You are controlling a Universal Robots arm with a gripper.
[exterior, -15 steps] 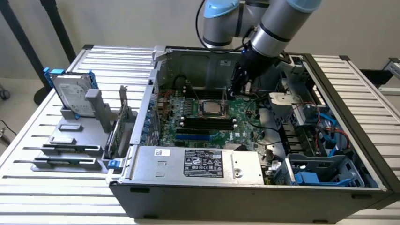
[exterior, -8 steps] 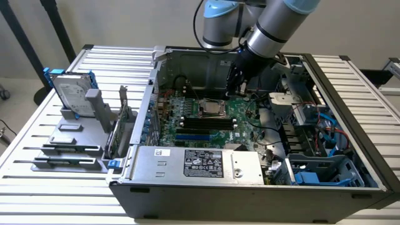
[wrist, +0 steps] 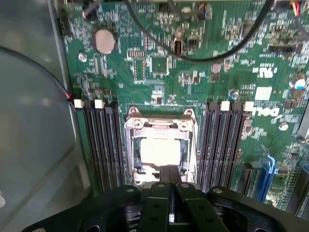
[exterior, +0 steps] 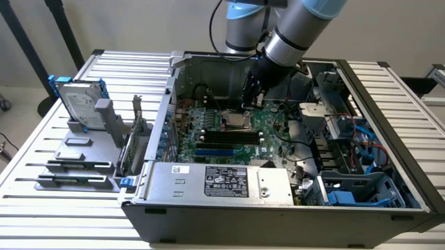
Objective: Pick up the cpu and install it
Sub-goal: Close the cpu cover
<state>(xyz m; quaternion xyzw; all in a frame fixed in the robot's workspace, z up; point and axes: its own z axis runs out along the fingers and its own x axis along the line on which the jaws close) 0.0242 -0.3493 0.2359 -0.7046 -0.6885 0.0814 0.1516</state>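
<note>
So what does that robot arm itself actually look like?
The arm is made of thick, round, silvery-grey metal tubes, with light blue caps at the joints. A thin black cable runs down beside it. At its end sits a slim black pincer. In the wrist view its body is matt black and blocky, with small silver screws set into it.

Case (exterior: pixel 278 219) on the surface (exterior: pixel 62 219), hard drive (exterior: pixel 80 107) at its exterior-view nine o'clock, chip (wrist: pixel 159 150) in socket (wrist: pixel 159 123) between memory slots (wrist: pixel 101 140).
</note>
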